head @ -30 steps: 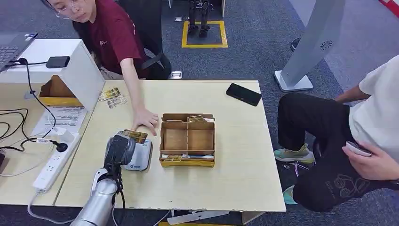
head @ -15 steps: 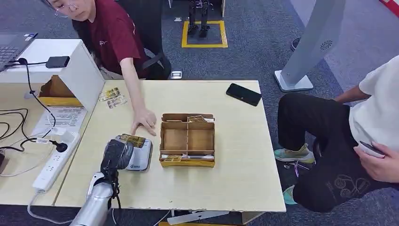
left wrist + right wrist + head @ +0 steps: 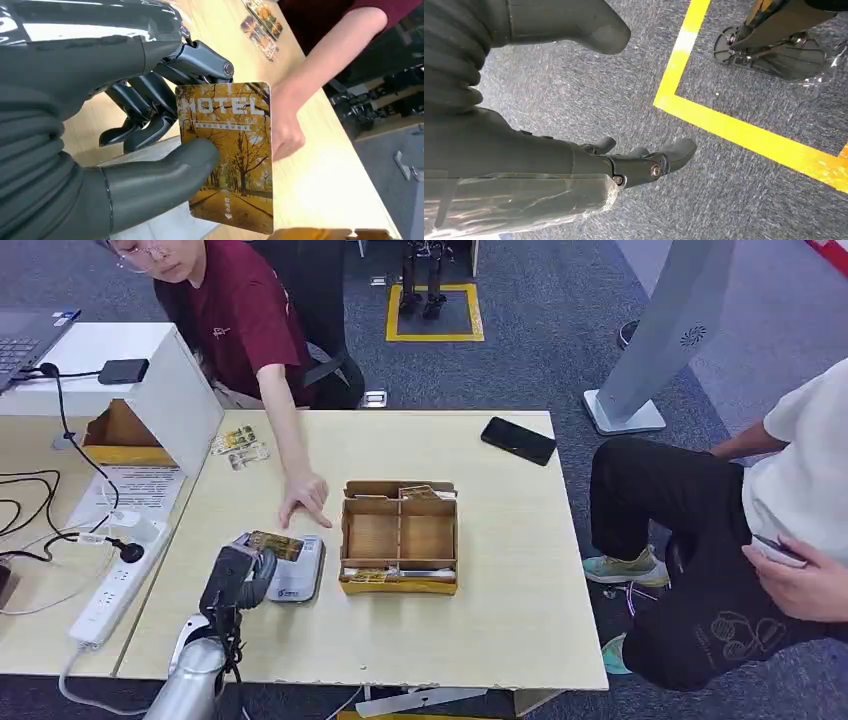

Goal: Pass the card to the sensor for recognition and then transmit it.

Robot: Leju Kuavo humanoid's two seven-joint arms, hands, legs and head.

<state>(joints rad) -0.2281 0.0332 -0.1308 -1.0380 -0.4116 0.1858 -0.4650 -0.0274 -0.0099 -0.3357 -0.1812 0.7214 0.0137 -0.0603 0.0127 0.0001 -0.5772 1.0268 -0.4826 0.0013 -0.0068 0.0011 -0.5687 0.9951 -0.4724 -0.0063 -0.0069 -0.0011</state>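
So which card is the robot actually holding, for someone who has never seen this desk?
Start at the wooden tray mid-table; just beside it lies a grey card reader. Over the reader, the left hand pinches the card: autumn trees, the word HOTEL, much like the loose cards near the white box.

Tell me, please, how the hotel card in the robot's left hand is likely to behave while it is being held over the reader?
The card looks thin, flat and unbent, so probably stiff and very light. Its printed face seems glossy, so it may slip. The left hand pinches it near one edge with the thumb, so it could pivot if bumped against the reader.
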